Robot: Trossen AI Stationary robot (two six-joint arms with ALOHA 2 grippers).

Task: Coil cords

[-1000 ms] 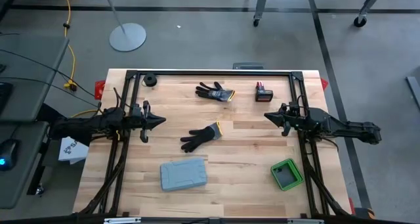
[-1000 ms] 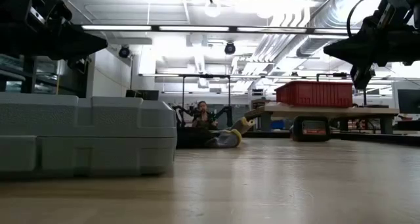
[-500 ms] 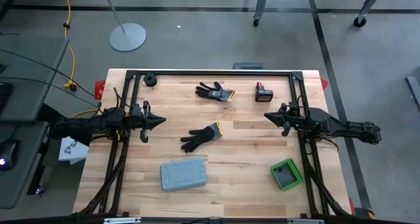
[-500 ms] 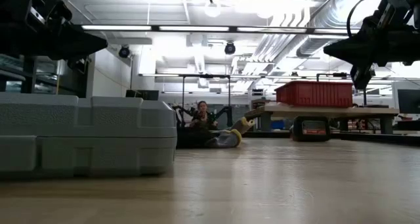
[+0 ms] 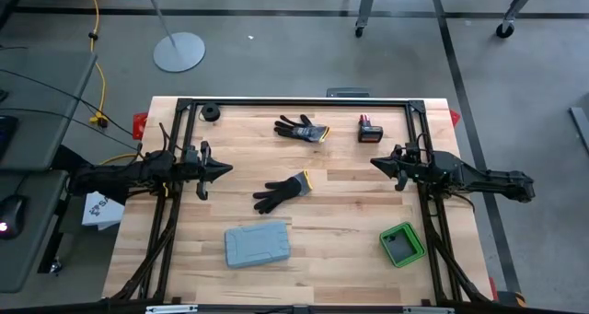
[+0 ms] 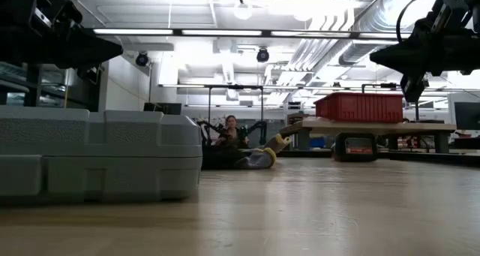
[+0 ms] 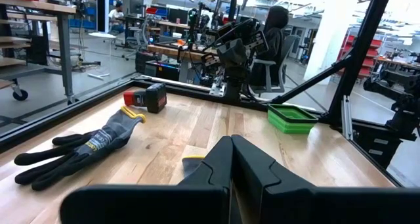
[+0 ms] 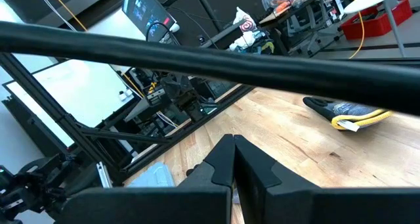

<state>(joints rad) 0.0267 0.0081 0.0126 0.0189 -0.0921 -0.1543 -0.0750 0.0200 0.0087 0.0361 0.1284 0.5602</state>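
- High view: the small black coil of cord lies at the desk's far left corner; left gripper and right gripper hover apart.
- Left wrist view: fingers closed, empty.
- Right wrist view: fingers closed, empty.

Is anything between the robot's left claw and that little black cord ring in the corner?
Nothing visible blocks it. The cord coil sits in the table's far left corner, by the black frame. The shut left gripper hovers nearer, with bare wood between; both gloves lie off toward the middle.
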